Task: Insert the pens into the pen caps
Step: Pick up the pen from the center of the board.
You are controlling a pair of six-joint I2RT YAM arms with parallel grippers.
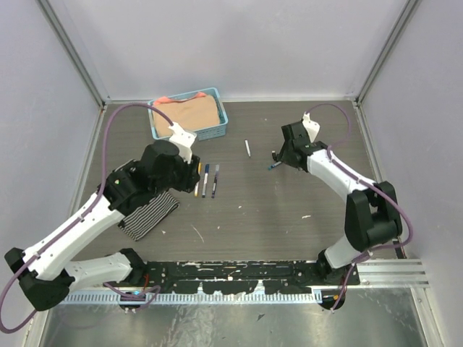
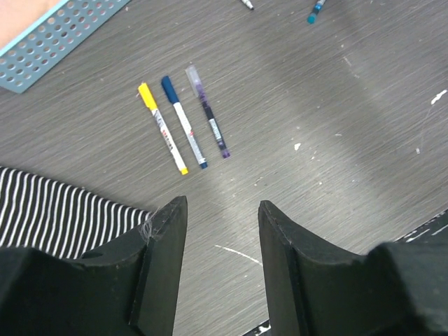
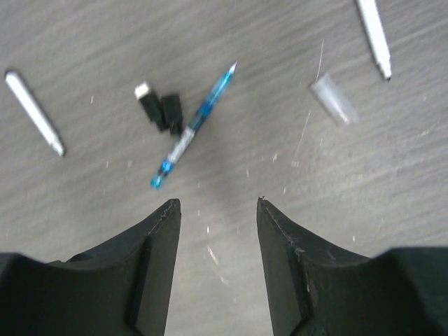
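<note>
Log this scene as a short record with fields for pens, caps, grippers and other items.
capped row: yellow pen, blue pen, purple pen, side by side, apparently capped
loose pens: light blue pen; left white pen; upper-right white pen
caps: clear cap; black pieces, likely caps, beside the light blue pen
left gripper: open, empty
right gripper: open, empty, near the light blue pen
other: blue basket; striped cloth
</note>
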